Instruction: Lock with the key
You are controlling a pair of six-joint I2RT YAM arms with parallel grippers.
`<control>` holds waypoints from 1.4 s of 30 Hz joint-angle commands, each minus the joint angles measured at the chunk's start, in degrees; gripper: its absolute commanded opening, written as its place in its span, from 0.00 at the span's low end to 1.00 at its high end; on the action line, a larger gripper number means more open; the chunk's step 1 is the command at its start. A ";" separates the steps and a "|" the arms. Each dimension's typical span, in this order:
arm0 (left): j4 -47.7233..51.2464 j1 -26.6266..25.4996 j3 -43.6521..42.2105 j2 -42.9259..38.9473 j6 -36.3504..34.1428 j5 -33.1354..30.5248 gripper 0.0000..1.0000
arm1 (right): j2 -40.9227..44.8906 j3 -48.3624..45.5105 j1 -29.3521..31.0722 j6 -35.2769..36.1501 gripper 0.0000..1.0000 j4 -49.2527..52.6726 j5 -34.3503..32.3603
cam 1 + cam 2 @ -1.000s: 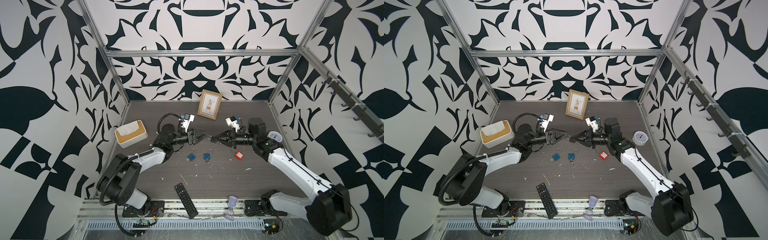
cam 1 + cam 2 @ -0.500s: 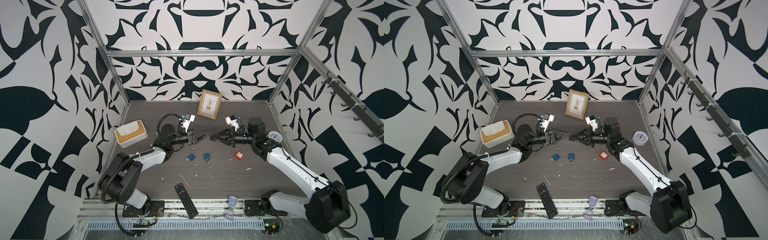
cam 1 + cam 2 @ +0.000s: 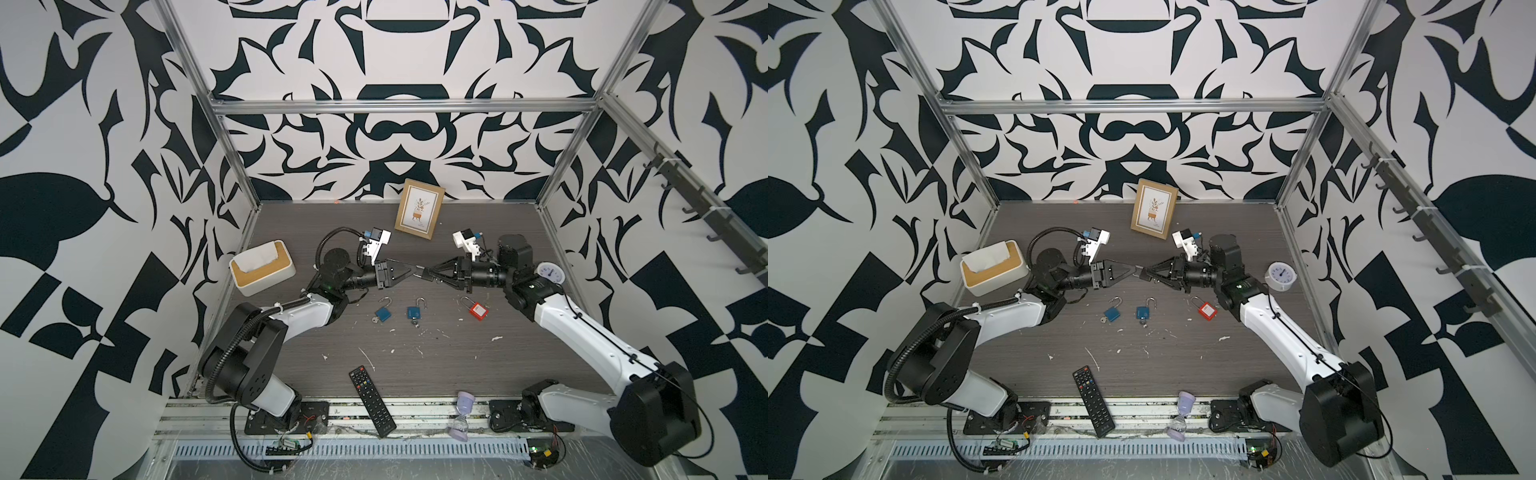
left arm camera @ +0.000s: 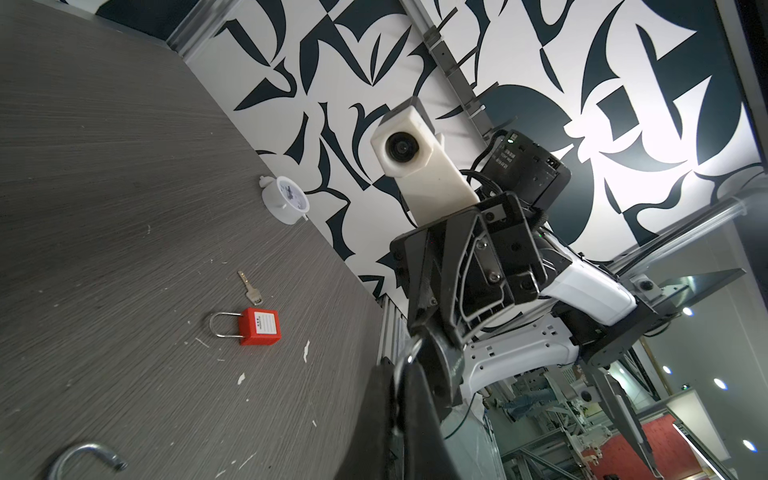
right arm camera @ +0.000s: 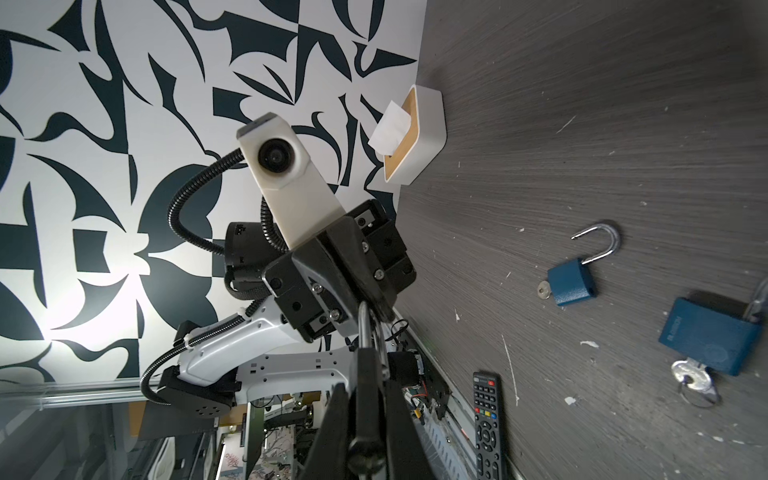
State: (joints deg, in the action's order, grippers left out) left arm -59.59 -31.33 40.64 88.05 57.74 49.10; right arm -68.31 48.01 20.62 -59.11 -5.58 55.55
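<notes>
- left gripper [image 3: 414, 271] and right gripper [image 3: 433, 275] meet tip to tip in mid-air over the table [image 3: 457, 361]. In both top views the meeting point is small, dark and hard to read.
- right gripper: jaws nearly together, clamped on the body of the black padlock [image 5: 365, 365]. Its own fingers [image 5: 332, 424] cover most of the body in the right wrist view.
- left gripper: jaws fully closed, pinching the top of the silver shackle [image 5: 363, 328], which points toward it. In the left wrist view only a sliver of that shackle shows past the fingers [image 4: 374, 436].
- can't tell whether the shackle is pushed home or sprung. The keyhole end is hidden, so can't tell whether a key sits in this lock.
- black padlock is off the table, between the two grippers.
- on the table below: blue padlock [image 3: 383, 314] and second blue padlock [image 3: 413, 311], both with open shackles and a key in the base. The second one is cut off at the frame edge in the right wrist view.
- red padlock [image 3: 478, 309] lies toward the right arm, shackle looks closed.
- loose key [image 4: 250, 289] lies near the red padlock, not touching. It is not made out in the top views.
- farther out: clock [image 3: 550, 273], tissue box [image 3: 262, 272], picture frame [image 3: 419, 214] by the back wall, remote [image 3: 371, 401] at the front edge, hourglass [image 3: 462, 419] on the front rail.
</notes>
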 commanded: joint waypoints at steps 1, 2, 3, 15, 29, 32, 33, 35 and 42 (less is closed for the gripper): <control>-2.99 -0.19 0.63 0.39 2.52 0.27 0.00 | 1.11 -1.01 0.12 5.00 0.00 -4.38 2.36; -4.01 -0.26 0.69 0.50 3.51 0.54 0.00 | 1.53 -1.41 0.14 6.32 0.00 -5.30 2.27; -5.17 -0.24 0.61 0.60 4.63 0.64 0.00 | 2.00 -1.72 0.13 7.83 0.00 -4.99 1.65; -8.68 -1.74 0.54 0.54 8.94 0.91 0.00 | 3.28 -4.95 -0.06 15.17 0.00 -10.16 0.53; -8.52 -6.35 1.36 2.87 4.57 1.17 0.00 | 0.14 -3.66 0.04 13.70 0.00 -13.08 -1.14; -7.50 -7.30 1.54 2.83 3.33 1.34 0.00 | -1.04 -3.36 0.06 12.85 0.00 -14.41 -1.37; -7.07 -7.65 1.66 2.84 2.97 1.26 0.00 | -1.55 -3.36 0.10 12.19 0.00 -15.21 -1.25; -6.35 -8.36 2.00 2.88 2.31 1.30 0.00 | -2.45 -3.52 0.12 11.34 0.00 -16.75 -1.33; -6.42 -9.75 2.97 3.70 2.05 2.57 0.00 | -4.44 -3.11 0.60 10.71 0.00 -18.75 -2.01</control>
State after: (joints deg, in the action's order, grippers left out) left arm -62.76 -34.30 40.86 91.02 61.58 42.65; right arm -71.00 43.09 18.94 -46.78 -18.31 56.14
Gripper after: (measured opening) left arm 0.063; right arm 0.138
